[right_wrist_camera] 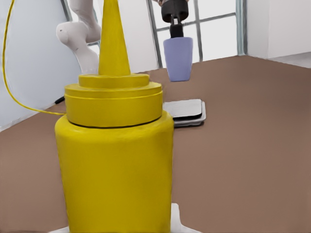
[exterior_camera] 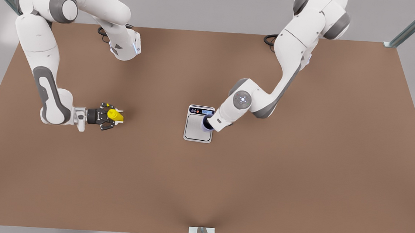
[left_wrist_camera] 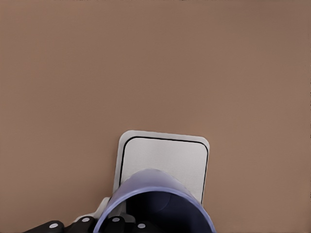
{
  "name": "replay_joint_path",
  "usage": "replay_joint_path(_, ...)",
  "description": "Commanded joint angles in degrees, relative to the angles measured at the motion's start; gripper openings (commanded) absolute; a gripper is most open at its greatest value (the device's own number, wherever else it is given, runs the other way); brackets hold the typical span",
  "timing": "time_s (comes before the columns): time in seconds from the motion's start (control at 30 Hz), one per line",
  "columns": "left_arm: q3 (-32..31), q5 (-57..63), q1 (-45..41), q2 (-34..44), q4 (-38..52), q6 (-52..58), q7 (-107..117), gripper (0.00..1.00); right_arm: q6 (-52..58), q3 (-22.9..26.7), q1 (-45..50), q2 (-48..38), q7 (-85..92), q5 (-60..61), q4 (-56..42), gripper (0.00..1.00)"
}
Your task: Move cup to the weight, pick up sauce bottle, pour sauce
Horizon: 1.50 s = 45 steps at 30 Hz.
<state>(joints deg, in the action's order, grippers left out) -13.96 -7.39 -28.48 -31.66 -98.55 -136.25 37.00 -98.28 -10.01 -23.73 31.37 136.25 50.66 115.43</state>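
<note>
The left end effector point(right_wrist_camera: 175, 19) grips the cup point(exterior_camera: 205, 123) from above by its rim and carries it over the weight point(exterior_camera: 199, 124). In the right wrist view the cup hangs clear above the silver plate, upright, presumably so it can be lowered flat onto the plate and receive sauce. The right end effector point(exterior_camera: 113, 115), at the front view's left, is closed around the sauce bottle point(exterior_camera: 114, 115), which stands upright on the table point(exterior_camera: 299, 175) with its nozzle up, well apart from the weight. This grasp probably prepares the lift and pour.

In the front view the left arm covers most of the cup. In the left wrist view the cup hides the near part of the weight. In the right wrist view the bottle hides the right end effector's fingers.
</note>
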Motion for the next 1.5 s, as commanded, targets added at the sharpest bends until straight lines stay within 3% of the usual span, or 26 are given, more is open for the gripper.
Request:
replay_joint_path(0.0,-0.1,-4.8,-0.1,-0.4,0.1,-0.2,-0.3,0.21,0.2,-1.1,0.0,-0.5,-1.6,-1.0,-1.7,0.47)
replay_joint_path(0.17,0.3,-4.2,-2.8,-3.2,1.9,-0.5,0.4,0.21,-0.1,-11.2,0.0,-3.8,-17.0,-10.8,-11.7,0.47)
replay_joint_path(0.37,0.4,-4.2,-3.4,-3.9,2.1,-0.5,0.9,0.25,-1.2,-11.5,6.7,-3.8,-28.1,-17.3,-20.6,0.45)
replay_joint_path(0.4,0.4,-4.2,-3.3,-4.0,2.2,-0.5,0.8,0.63,-2.5,-11.5,8.2,-3.9,-29.5,-17.4,-20.7,0.46)
replay_joint_path(0.43,0.4,-4.2,-3.3,-4.0,2.2,-0.5,0.9,0.94,-2.7,-11.5,9.3,-4.0,-31.2,-17.5,-21.5,0.46)
replay_joint_path(0.47,0.5,-4.2,-3.3,-4.0,2.2,-0.5,1.0,1.0,-2.9,-11.5,10.9,-4.0,-32.6,-17.7,-21.6,0.46)
replay_joint_path(1.17,1.7,-4.2,-3.3,-1.9,3.1,2.6,0.9,1.0,-10.1,-11.2,25.6,-2.0,-49.7,-22.6,-29.0,0.46)
replay_joint_path(1.33,4.3,-4.4,-3.2,3.4,3.2,11.6,0.8,1.0,-11.7,-11.1,30.9,-2.0,-56.5,-29.1,-30.3,0.46)
replay_joint_path(1.4,11.1,-5.2,-3.2,5.1,12.6,28.8,0.3,1.0,-11.7,-11.1,32.1,-2.0,-59.7,-32.2,-30.4,0.46)
replay_joint_path(1.47,14.8,-9.5,5.1,5.1,20.7,41.9,-7.7,1.0,-11.7,-11.1,32.4,-2.0,-60.6,-34.1,-31.0,0.46)
